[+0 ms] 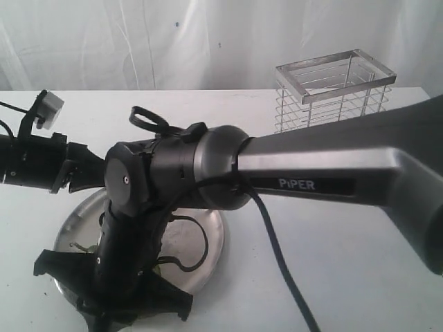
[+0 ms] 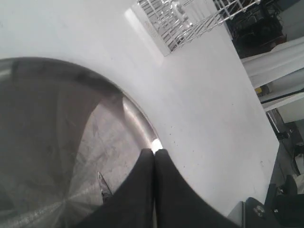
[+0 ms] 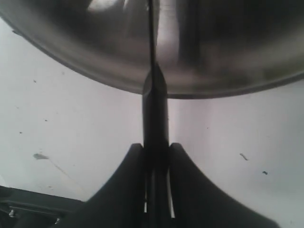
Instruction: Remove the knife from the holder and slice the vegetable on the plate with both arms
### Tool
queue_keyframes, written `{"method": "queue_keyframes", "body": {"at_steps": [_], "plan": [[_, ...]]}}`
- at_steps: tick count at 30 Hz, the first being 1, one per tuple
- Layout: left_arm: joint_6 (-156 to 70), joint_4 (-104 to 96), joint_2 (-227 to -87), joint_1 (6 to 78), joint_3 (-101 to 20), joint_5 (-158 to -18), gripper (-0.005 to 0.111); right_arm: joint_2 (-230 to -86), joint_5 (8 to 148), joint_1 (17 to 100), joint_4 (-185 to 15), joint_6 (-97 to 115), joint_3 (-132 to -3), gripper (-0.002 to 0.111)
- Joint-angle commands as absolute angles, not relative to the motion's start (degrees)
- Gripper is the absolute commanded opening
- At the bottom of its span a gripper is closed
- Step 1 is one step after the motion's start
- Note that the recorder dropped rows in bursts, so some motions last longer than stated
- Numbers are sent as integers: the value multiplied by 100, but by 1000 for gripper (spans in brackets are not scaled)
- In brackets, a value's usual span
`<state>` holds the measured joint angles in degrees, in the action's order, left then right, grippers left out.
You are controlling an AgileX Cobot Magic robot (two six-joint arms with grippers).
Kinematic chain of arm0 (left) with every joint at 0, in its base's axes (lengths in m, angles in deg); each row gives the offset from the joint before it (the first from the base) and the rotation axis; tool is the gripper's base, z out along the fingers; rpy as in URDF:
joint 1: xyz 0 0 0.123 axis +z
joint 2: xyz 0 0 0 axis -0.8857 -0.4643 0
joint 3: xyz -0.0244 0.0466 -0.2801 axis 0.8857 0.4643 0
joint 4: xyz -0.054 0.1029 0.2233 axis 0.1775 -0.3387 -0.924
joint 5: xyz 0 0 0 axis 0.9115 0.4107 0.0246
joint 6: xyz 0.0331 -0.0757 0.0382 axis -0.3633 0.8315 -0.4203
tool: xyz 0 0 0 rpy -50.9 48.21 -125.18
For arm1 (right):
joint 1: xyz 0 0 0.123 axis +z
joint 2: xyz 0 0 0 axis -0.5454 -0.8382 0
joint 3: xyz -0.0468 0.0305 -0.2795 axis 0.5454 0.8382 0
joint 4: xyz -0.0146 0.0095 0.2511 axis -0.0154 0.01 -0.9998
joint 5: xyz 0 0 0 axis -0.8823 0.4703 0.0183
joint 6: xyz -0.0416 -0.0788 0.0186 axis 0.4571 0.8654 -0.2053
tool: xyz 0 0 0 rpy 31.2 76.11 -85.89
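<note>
The right claw (image 3: 156, 145) is clamped on the knife (image 3: 154, 104), its two fingers (image 3: 135, 166) pressing the black handle from either side. The knife's long axis runs straight out from the claw, in line with the fingers. The handle crosses the bare worktop (image 3: 71, 123) just ahead of the fingertips. The dark blade, seen edge-on as a thin line, points away from the claw over the near rim of the plate (image 3: 95, 52). Its tip is lost among the dark reflections further out.

The left claw (image 2: 154, 152) is closed with nothing in it – the fingers meet along their whole length. Their tips are well above the plate's rim, with the steel dish spreading to one side of them. Ahead of that claw lies open worktop, and well beyond it stands the holder (image 2: 185, 19), apart from the plate.
</note>
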<state>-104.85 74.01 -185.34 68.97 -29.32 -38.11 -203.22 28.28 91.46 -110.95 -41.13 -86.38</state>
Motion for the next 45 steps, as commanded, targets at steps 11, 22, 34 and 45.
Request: {"method": "queue_keyframes", "body": {"at_steps": [11, 22, 34, 45], "plan": [[-11365, 7084, -18320, 6885, -2714, -3365, 0, -19725, 1956, 8656, -10997, -1970, -8635, 0], [-13492, 5166, -16822, 6896, -3124, -3466, 0, -18908, 810, 6467, -11343, 1352, -8509, 0], [-15556, 4225, -17704, 6112, -2996, -3812, 62, -18879, 810, 6099, -12377, 2361, -8498, 0], [-15734, 3945, -18595, 6024, -2996, -5074, 73, -18879, 810, 6099, -12422, 2361, -8498, 0]]}}
